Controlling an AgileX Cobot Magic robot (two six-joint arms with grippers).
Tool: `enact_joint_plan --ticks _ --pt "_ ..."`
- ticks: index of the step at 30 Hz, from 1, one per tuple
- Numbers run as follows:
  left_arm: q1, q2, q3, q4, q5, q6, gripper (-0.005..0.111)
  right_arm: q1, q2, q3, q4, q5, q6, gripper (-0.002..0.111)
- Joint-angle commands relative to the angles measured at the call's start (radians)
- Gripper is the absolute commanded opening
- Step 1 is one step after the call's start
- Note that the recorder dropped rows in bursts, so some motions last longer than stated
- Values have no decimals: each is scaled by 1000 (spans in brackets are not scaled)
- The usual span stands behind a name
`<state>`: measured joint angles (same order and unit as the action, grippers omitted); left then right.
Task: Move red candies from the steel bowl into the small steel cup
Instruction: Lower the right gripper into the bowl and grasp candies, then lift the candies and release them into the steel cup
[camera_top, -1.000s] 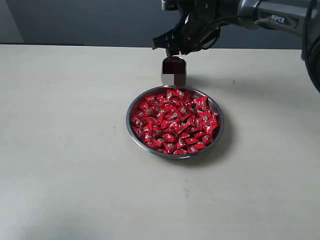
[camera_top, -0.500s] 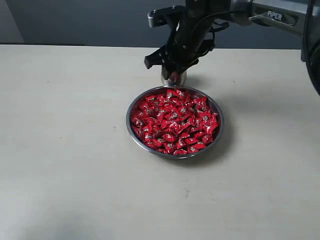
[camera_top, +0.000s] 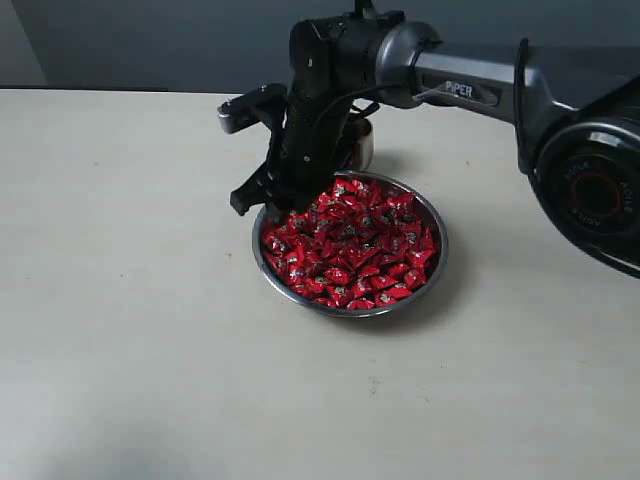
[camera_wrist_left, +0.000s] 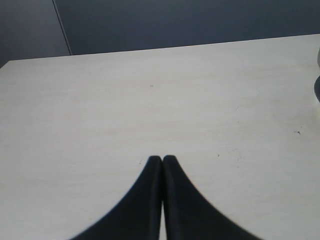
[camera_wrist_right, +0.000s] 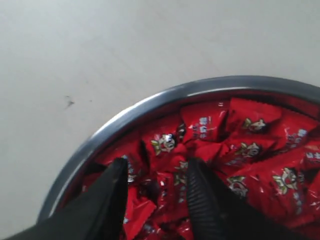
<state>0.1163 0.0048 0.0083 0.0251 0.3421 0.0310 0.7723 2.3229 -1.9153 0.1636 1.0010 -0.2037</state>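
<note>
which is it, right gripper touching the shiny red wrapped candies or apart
Apart. Right wrist view: the open right gripper has its fingers above the shiny red wrapped candies.

Candies (camera_top: 350, 245): glossy red wrappers with small silver-white printed figures. Bowl (camera_top: 340, 308): shiny bare steel. Cup (camera_top: 366, 150): same steel (mostly behind the arm). Table (camera_top: 130, 300): plain pale beige, a few dark specks. Wall (camera_top: 150, 40): dark blue-grey. Right arm (camera_top: 470, 85): black and silver-grey, white lettering. Left gripper (camera_wrist_left: 162, 161) and right gripper (camera_wrist_right: 156, 166): black, the right one's fingers ribbed.
</note>
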Motion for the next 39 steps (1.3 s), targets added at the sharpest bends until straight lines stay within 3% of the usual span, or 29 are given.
enact_joint_plan --ticks 1,6,8,9,10,17,24,33,39 --pt "-8 -5 -8 2 -5 -2 0 -3 26 -5 -84 -4 49 38" --pt "-8 -5 -8 2 -5 -2 0 -3 53 -5 -88 -38 49 37" --pt "-8 -5 -8 2 -5 -2 0 -3 55 -5 -102 -40 49 23" --pt "-8 -5 -8 2 -5 -2 0 -3 55 -5 -102 -30 49 2" --pt "-8 -5 -8 2 -5 -2 0 -3 51 -5 -102 -24 52 0" --pt "-8 -5 -8 2 -5 -2 0 -5 -99 -5 -173 -32 52 0" --pt "-8 -5 -8 2 -5 -2 0 -17 -140 -5 -420 -187 204 0" --pt "-8 -5 -8 2 -5 -2 0 -166 -67 -5 -247 -367 266 0" --pt "-8 -5 -8 2 -5 -2 0 -201 -25 -5 -220 -386 260 1"
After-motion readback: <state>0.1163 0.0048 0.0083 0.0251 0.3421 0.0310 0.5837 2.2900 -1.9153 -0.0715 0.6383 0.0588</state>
